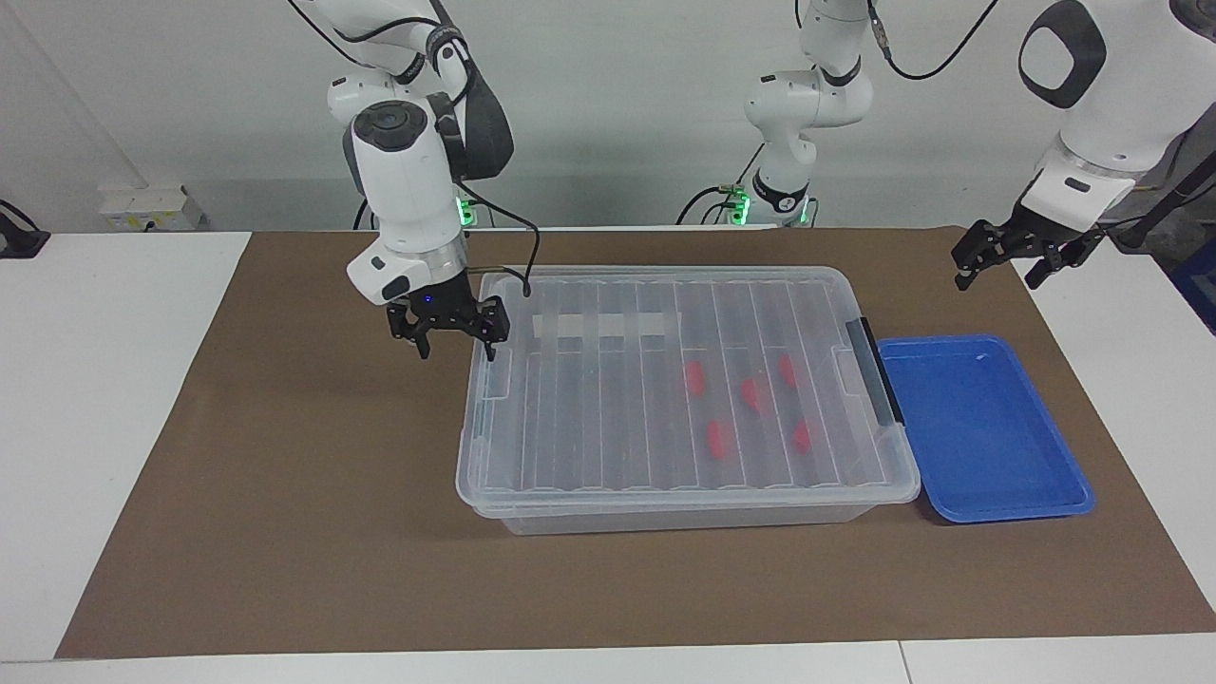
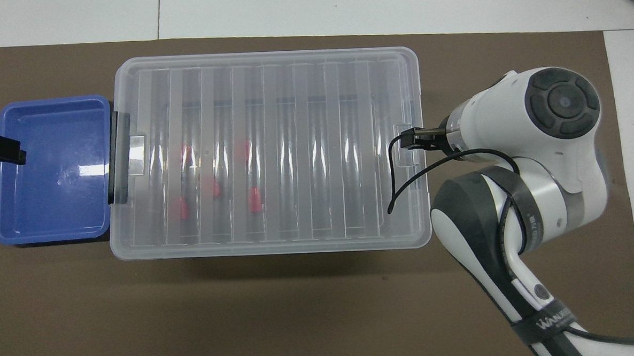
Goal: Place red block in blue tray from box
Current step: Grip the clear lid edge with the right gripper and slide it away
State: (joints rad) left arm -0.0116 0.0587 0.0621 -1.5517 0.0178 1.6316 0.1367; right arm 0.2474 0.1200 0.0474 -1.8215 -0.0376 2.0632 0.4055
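- A brown mat (image 1: 285, 494) covers the white table (image 1: 95, 380).
- Red blocks (image 1: 719, 439) lie inside the closed clear box (image 1: 589, 456), beside the blue tray (image 1: 978, 427).
- Right gripper (image 1: 454, 342), spread and empty, hangs over the box's end.
- Left gripper (image 1: 997, 268) waits, spread and empty.

The only lettering that can be made out is on the right arm (image 2: 518, 244), in the overhead view: white capitals on a black strap (image 2: 548, 322) wrapped round its lower link, starting "WANA", with the remaining letters too small to tell. The whitish tape strip (image 1: 600, 326) on the lid of the box (image 1: 684, 389) carries no writing that can be read, and nothing else shows legible marks.
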